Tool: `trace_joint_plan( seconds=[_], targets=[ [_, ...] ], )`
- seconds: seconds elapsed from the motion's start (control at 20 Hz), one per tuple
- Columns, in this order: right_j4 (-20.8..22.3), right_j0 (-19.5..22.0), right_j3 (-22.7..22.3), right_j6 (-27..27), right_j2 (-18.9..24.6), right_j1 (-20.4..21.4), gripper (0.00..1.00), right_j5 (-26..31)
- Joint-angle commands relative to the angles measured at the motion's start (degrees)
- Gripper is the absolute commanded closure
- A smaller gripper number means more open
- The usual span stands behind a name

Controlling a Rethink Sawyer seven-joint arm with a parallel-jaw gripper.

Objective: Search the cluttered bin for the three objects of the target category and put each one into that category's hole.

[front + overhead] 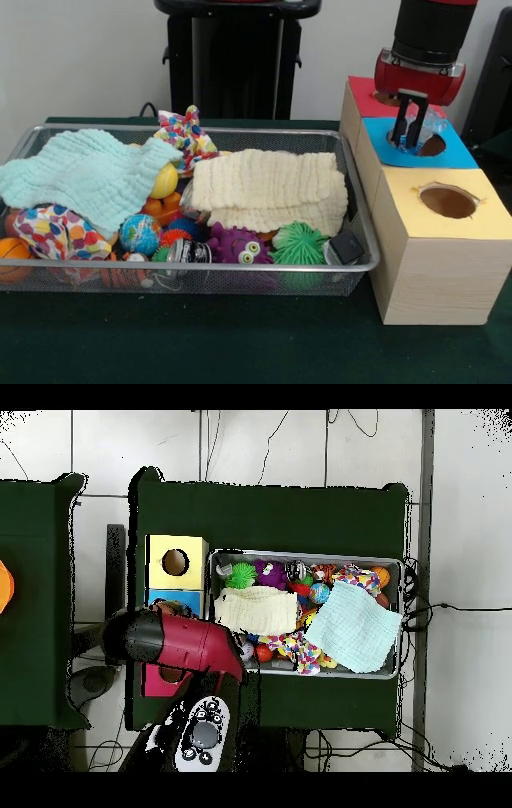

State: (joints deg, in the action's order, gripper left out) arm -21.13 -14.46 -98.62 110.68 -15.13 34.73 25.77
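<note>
The silver wire-mesh bin (240, 270) stands at the left, full of toys and cloths; it also shows in the overhead view (300, 553). My gripper (410, 128) hangs over the round hole of the blue-topped box (460, 152), to the right of the bin. It looks shut on a clear, crinkly plastic thing (433, 124) held just above the hole. In the overhead view the red arm (185, 642) covers the gripper and most of the blue box (175, 597).
A red-topped box (364, 96) and a yellow-topped box (448, 240) flank the blue one. In the bin lie a mint cloth (88, 172), a cream cloth (268, 192), a purple monster (238, 244), a green spiky ball (300, 244), a globe ball (140, 234) and polka-dot fabric (52, 232).
</note>
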Motion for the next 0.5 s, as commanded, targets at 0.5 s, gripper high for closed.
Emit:
trace_joint_plan(
  seconds=[0.5],
  targets=[
    [3.4, 2.66, 1.4, 5.26, 1.98, -0.85, 1.0, 7.63]
  ],
)
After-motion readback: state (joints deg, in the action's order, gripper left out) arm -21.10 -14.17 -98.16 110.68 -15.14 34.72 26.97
